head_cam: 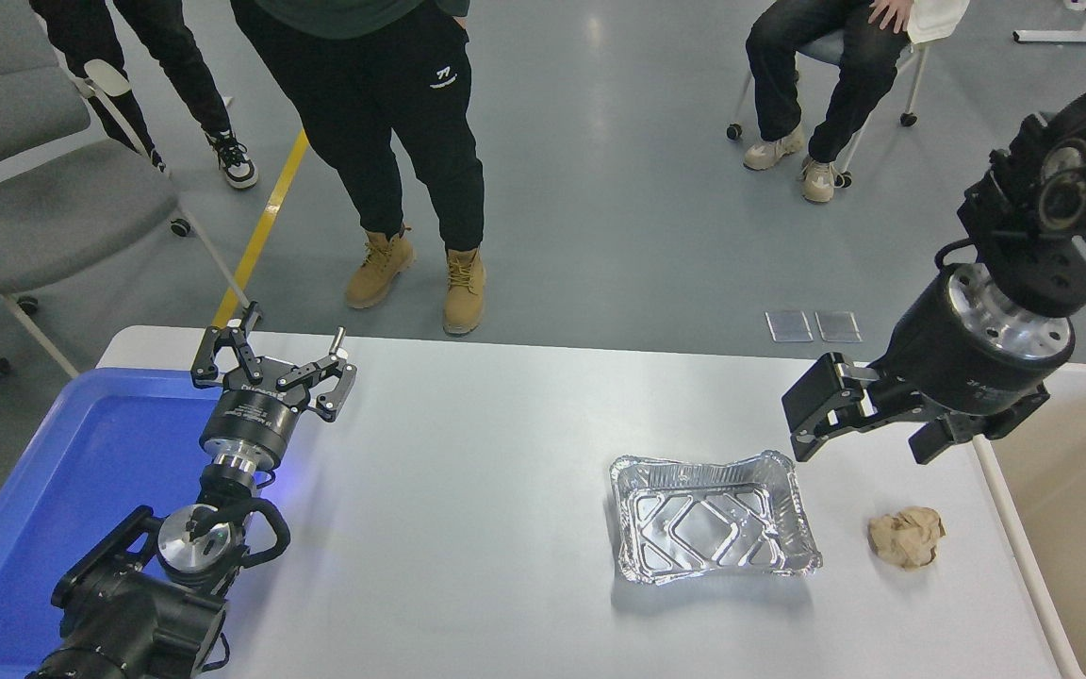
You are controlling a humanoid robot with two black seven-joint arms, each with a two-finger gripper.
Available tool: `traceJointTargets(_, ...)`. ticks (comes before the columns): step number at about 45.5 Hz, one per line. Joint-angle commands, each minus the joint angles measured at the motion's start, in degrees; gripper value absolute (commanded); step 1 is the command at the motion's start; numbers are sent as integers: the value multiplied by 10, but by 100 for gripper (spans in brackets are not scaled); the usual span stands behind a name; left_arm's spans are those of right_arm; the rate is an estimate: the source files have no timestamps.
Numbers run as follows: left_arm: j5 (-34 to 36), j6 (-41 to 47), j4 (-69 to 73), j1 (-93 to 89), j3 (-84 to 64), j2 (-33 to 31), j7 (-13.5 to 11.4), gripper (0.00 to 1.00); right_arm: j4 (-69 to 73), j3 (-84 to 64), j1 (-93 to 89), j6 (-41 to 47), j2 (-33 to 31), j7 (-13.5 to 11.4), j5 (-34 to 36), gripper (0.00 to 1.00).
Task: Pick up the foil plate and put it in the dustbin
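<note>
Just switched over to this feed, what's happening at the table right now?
The right gripper is open and empty, hanging in the air just beyond the far right corner of the foil plate. The plate sits untouched on the white table, with a crumpled brown paper ball to its right. The dustbin stands at the table's right edge, so the pickup is not yet done. The left gripper is parked open by the blue tray. People wait at the far side.
</note>
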Motion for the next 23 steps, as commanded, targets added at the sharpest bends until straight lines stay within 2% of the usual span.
traceJointTargets(1, 0, 0, 0, 0, 0, 0, 0, 99, -36, 22, -81, -109, 36, -1, -2, 100)
traceJointTargets(5, 0, 0, 0, 0, 0, 0, 0, 99, -49, 25, -119, -163, 55, -1, -6, 100)
traceJointTargets(13, 0, 0, 0, 0, 0, 0, 0, 99, -67, 30, -187, -182, 56, 0, -44, 100)
traceJointTargets(23, 0, 0, 0, 0, 0, 0, 0, 99, -122, 27, -285, -256, 79, 0, -70, 100)
